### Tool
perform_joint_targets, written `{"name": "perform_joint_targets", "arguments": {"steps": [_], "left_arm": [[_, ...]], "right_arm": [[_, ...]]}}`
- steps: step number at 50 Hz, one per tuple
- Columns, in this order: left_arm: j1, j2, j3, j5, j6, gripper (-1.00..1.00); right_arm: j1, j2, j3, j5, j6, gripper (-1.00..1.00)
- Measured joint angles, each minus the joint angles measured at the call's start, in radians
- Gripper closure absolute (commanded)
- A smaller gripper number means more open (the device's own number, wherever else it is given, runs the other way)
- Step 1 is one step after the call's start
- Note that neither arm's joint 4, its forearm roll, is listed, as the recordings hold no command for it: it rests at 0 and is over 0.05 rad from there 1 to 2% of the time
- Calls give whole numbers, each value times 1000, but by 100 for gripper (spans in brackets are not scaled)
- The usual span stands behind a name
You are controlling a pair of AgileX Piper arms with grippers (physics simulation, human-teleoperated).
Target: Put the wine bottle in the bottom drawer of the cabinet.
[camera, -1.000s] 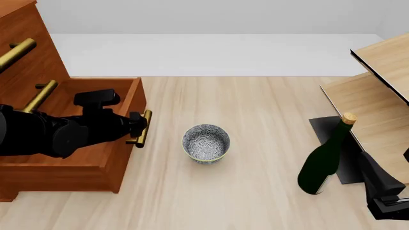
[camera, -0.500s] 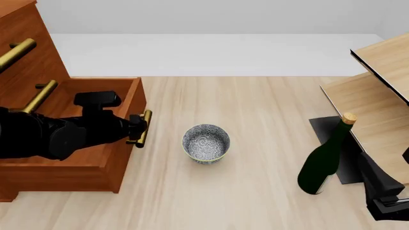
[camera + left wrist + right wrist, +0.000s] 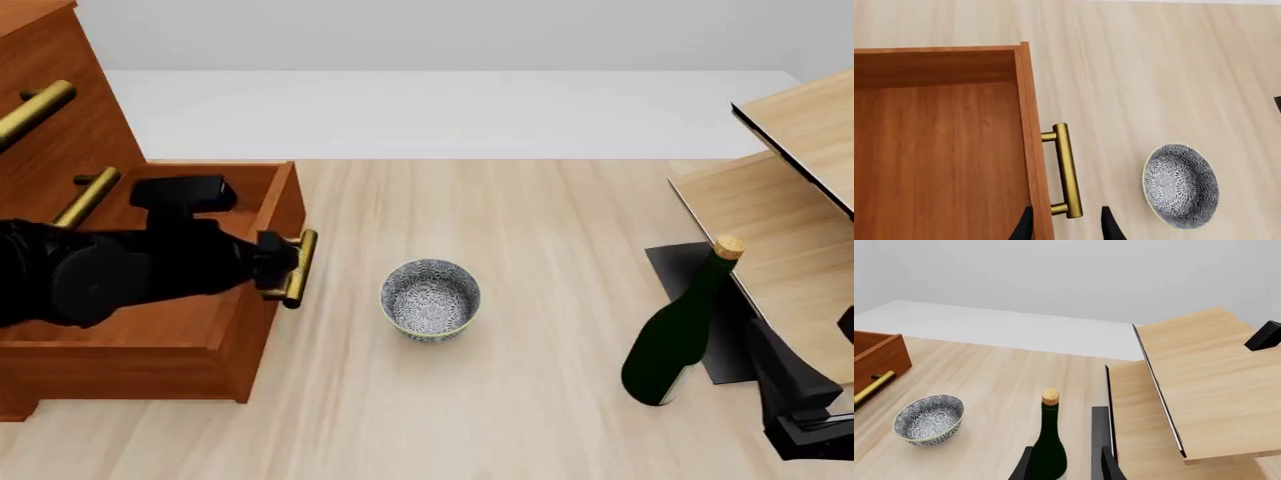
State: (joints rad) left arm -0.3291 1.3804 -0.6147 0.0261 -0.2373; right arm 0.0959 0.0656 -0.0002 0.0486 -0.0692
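While the left gripper (image 3: 1063,226) stands with fingers spread either side of the handle (image 3: 299,268), no longer pressed to it, its arm has drawn back toward nine o'clock over the last second, which I read as letting go now that the drawer (image 3: 147,345) stands pulled out of the cabinet (image 3: 54,90) and ready to take its load. Untouched, the bottle (image 3: 678,330) stands upright at four o'clock from the bowl (image 3: 430,299), well apart, beside a pale rack (image 3: 787,200), with the right gripper (image 3: 1065,467) open and well apart from it. No label writing is legible.
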Motion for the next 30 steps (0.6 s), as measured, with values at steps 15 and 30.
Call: {"name": "perform_joint_targets", "arguments": {"steps": [15,30], "left_arm": [[-110,-191,-138,97,14,-100],[-206,-302,-245,165,52,-100]], "right_arm": [[5,1,0,-1,-1,-100],[2,-21,-1,17,-10,-100]]}}
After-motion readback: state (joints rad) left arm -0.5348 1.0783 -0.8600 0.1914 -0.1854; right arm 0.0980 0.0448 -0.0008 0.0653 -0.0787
